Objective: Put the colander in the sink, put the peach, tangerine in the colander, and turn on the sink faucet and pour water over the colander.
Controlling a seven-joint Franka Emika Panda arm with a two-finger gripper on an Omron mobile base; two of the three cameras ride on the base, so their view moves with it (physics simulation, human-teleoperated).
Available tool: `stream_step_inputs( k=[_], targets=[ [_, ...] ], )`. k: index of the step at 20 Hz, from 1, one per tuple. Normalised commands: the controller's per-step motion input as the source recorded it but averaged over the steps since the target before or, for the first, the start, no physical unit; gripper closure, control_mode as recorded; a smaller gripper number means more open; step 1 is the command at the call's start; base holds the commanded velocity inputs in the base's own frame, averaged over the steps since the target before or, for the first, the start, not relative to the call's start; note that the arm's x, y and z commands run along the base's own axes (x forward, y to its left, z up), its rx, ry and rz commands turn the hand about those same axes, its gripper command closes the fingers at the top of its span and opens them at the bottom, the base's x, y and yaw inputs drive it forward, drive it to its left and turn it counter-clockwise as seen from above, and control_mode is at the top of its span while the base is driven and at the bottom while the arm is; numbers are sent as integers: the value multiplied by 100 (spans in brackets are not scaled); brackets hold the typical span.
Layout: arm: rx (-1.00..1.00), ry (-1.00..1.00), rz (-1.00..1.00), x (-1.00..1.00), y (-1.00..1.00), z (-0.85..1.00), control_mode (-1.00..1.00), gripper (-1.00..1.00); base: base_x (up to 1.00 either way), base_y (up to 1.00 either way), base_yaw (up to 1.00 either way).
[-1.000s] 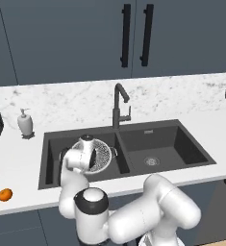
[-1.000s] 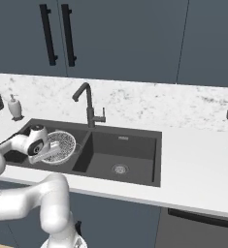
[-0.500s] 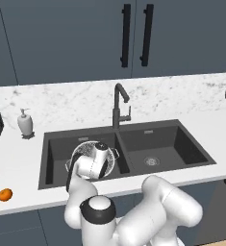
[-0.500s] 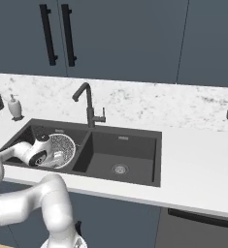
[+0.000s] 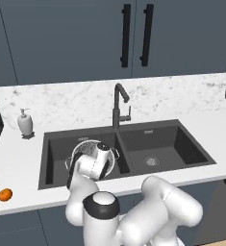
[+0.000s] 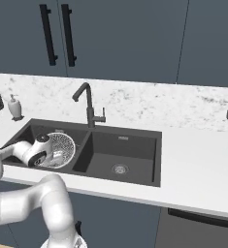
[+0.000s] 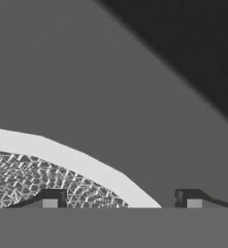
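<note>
While the colander (image 5: 93, 154) sits in the left basin of the sink (image 5: 174, 144), the claw (image 7: 120, 203) hangs open over its rim, one fingertip on either side. The tangerine (image 5: 5, 194) lies on the bench (image 5: 18, 168) at eight o'clock from the sink.

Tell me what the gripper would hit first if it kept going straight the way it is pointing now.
Most likely the colander: the open gripper straddles the colander rim, one fingertip over the mesh, the other outside. The rim lies just ahead between the fingers, so it could be touched first; depth is unclear.
</note>
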Motion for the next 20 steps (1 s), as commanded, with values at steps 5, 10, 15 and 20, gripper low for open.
stream_step_inputs(
  k=[5,10,15,20],
  targets=[
    [7,-16,-44,-57,0,88,-100,-100,0,0,0],
    [3,-32,-30,-43,24,100,-100,-100,0,0,0],
    [0,-40,-21,-69,63,100,-100,-100,0,0,0],
    [-1,-23,-9,-57,84,100,-100,-100,0,0,0]
  ],
)
